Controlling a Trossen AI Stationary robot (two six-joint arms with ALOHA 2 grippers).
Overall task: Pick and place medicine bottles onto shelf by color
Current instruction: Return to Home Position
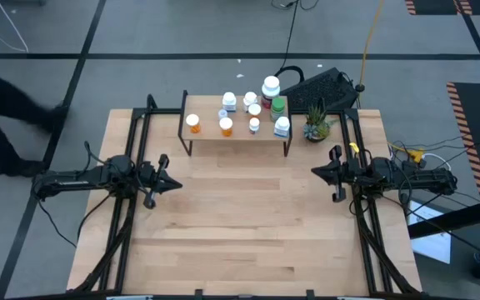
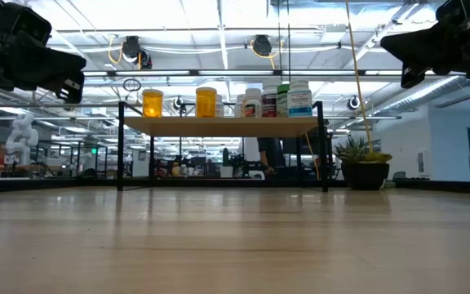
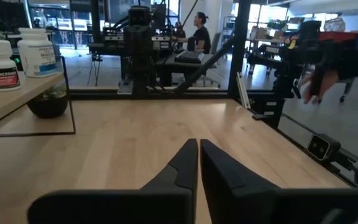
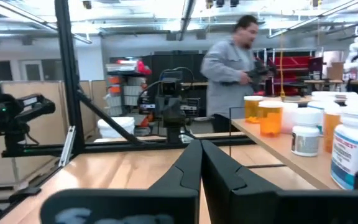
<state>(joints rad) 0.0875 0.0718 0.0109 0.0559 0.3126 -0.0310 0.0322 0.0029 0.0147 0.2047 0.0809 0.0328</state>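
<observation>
You have all the bottles on the shelf (image 1: 238, 135), at 12 o'clock of the desk (image 1: 240, 233). Their colours are mixed: two orange bottles (image 1: 193, 123) at its 9 o'clock end, white bottles (image 1: 251, 102) and a third orange one in the middle, and the green bottle (image 1: 278, 106) and a white one toward 3 o'clock, near the plant (image 1: 315, 127). The left gripper (image 3: 197, 144) at 9 o'clock and the right gripper (image 4: 200, 144) at 3 o'clock have their fingers together and hold nothing, well apart from the shelf. I judge the placing is done, so the arms are parking.

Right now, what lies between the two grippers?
Only bare tabletop between the left gripper and right gripper, per the high view; the shelf stands farther back.
</observation>
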